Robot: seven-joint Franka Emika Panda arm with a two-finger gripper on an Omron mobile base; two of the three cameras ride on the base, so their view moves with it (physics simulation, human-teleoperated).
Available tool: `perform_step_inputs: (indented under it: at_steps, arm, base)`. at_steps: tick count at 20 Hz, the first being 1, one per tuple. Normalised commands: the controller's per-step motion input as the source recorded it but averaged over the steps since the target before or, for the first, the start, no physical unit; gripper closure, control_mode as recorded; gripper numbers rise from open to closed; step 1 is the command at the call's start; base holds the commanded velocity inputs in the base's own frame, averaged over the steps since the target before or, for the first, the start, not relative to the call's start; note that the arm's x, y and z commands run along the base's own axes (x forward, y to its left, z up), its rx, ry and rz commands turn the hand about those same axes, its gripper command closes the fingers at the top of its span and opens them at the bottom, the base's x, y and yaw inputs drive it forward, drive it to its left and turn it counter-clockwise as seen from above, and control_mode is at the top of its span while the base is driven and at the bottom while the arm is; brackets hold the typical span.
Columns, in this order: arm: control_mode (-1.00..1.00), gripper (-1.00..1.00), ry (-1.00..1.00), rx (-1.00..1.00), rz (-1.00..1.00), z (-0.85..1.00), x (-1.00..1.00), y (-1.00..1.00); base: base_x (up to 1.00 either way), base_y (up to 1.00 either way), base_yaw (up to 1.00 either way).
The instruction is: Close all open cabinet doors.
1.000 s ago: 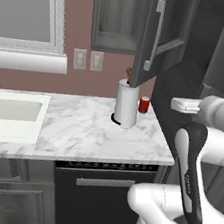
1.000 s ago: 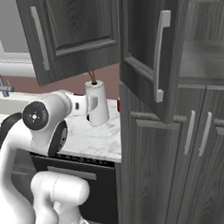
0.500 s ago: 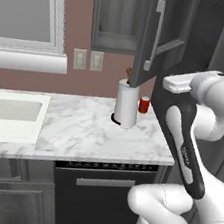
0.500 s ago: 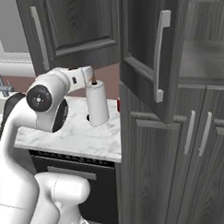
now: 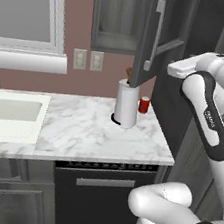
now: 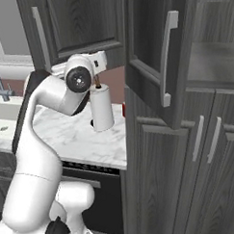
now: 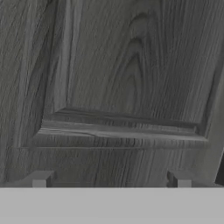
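An upper cabinet door (image 5: 150, 43) stands swung out over the counter, its silver bar handle (image 5: 155, 34) on the face turned toward my arm. The same door (image 6: 155, 64) hangs open in the right base view, and another dark door (image 6: 71, 24) with a vertical handle sits to its right. My hand (image 5: 179, 69) is raised just right of the open door's lower edge. In the hand view, my gripper (image 7: 109, 181) is open and empty, its fingertips (image 7: 41, 179) close to a recessed wood-grain door panel (image 7: 131, 65).
A white paper towel roll (image 5: 127, 103) and a red cup (image 5: 144, 104) stand on the marble counter (image 5: 81, 130) below the open door. A sink (image 5: 8, 112) lies at the left, a black dishwasher (image 5: 102, 193) under the counter, and tall cabinets (image 6: 207, 144) at the right.
My arm has lifted and swung the hand up from beside the counter to the lower edge of the open door. The doors have not moved.
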Motion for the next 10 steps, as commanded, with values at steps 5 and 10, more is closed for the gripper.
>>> perform_step_inputs:
  at_steps: [5,10]
  arm:
    - [-1.0,-1.0,0.0,-0.03,0.03,0.0,0.55,0.33]
    - [-1.0,-1.0,0.0,-0.05,0.0,0.0,0.49,0.4]
  base:
    - [0.0,0.0,0.0]
    - [0.0,0.0,0.0]
